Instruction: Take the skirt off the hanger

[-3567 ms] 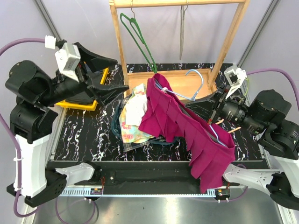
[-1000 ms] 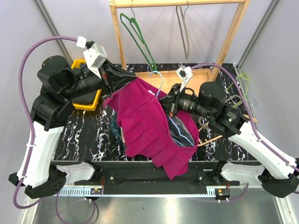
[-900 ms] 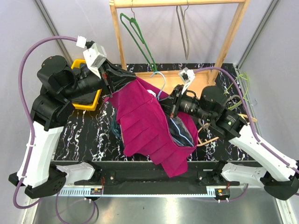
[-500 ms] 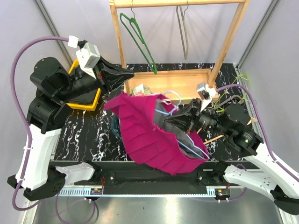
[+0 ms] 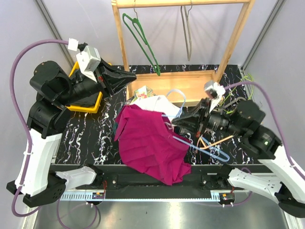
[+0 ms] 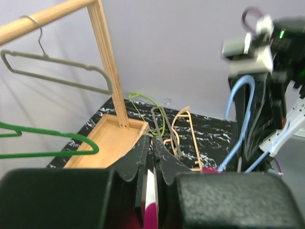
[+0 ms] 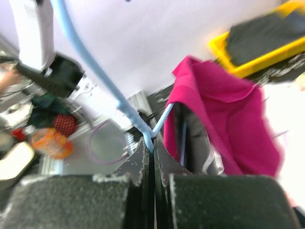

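Note:
The magenta skirt [image 5: 150,143] hangs above the clothes pile at the table's middle. Its right edge still drapes over one end of the light blue hanger [image 5: 212,149]. My right gripper [image 5: 177,125] is shut on that hanger where the hook meets the shoulders [image 7: 151,138], beside the skirt [image 7: 224,119]. The hanger's other end sticks out bare toward the right front. Up and left of the skirt, my left gripper [image 5: 132,76] hangs apart from it, fingers together, nothing between them. In the left wrist view my left gripper [image 6: 151,143] points toward the rack's wooden base.
A wooden rack [image 5: 183,4] at the back carries a green hanger [image 5: 143,38] and a grey hanger [image 5: 187,28] above its wooden base [image 5: 190,83]. A yellow bin [image 5: 86,104] sits back left. White clothing [image 5: 153,102] tops the pile. Loose hangers [image 5: 221,140] lie at the right.
The left gripper has let go of the skirt's corner and drawn back. The skirt now hangs from one end of the hanger. The right gripper has pulled the hanger rightward, mostly out of the skirt.

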`<state>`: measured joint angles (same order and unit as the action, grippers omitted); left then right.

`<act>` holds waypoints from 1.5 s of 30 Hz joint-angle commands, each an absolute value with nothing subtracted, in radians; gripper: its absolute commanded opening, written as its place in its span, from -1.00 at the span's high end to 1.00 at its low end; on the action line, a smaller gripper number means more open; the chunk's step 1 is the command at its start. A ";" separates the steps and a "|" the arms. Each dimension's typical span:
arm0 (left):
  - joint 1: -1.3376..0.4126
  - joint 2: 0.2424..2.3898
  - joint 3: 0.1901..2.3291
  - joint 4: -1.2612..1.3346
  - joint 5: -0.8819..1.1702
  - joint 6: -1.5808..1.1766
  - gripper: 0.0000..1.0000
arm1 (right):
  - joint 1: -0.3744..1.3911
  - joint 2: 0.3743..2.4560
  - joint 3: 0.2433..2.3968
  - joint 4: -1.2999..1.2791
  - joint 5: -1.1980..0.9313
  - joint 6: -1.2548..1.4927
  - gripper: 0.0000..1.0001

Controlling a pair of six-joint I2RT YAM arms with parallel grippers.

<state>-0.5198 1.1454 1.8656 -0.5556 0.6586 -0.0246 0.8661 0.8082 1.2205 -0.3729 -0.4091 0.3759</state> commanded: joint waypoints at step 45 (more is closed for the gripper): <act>-0.079 1.370 2.132 -0.167 1.138 -0.537 1.00 | 0.871 0.924 1.999 -0.653 0.036 0.043 1.00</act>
<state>-0.1650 1.3861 1.9476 -0.2462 1.1667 -0.5625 0.8688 1.0683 2.0689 -0.6792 -0.1356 0.0818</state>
